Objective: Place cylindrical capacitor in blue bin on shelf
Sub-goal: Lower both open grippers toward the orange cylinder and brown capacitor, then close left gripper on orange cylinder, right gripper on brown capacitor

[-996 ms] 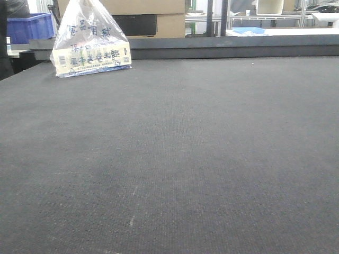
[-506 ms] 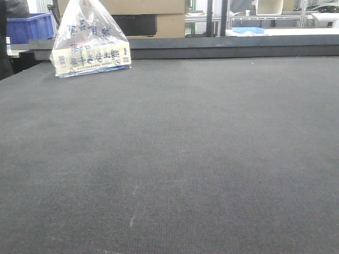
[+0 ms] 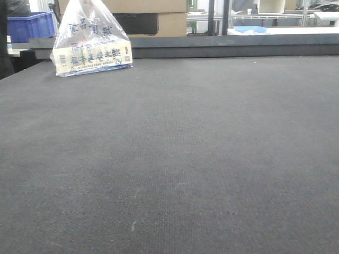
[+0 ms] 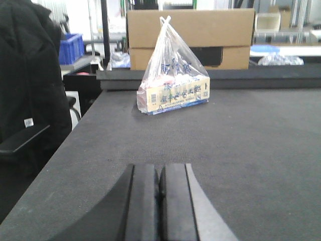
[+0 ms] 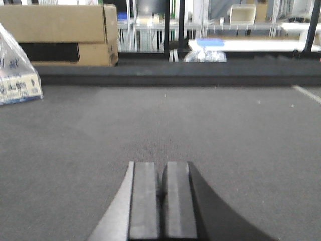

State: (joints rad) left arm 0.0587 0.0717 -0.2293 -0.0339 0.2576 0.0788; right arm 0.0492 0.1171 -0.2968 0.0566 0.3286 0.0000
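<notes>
1. Since I can't spot the cylindrical capacitor in any view, its direction and long axis are anyone's guess. It could be inside the plastic bag (image 3: 91,45), can't tell.
2. My left pincer (image 4: 159,201) and right pincer (image 5: 163,201) are both squeezed closed on nothing, low over the dark table (image 3: 185,159).
3. The bag sits nearly dead ahead of the left pincer and way off to the side for the right, so lefty's nearer.
4. The front and left views show a blue bin (image 3: 29,26) beyond the table's far-left corner. The right view shows metal racking (image 5: 145,35) instead.
</notes>
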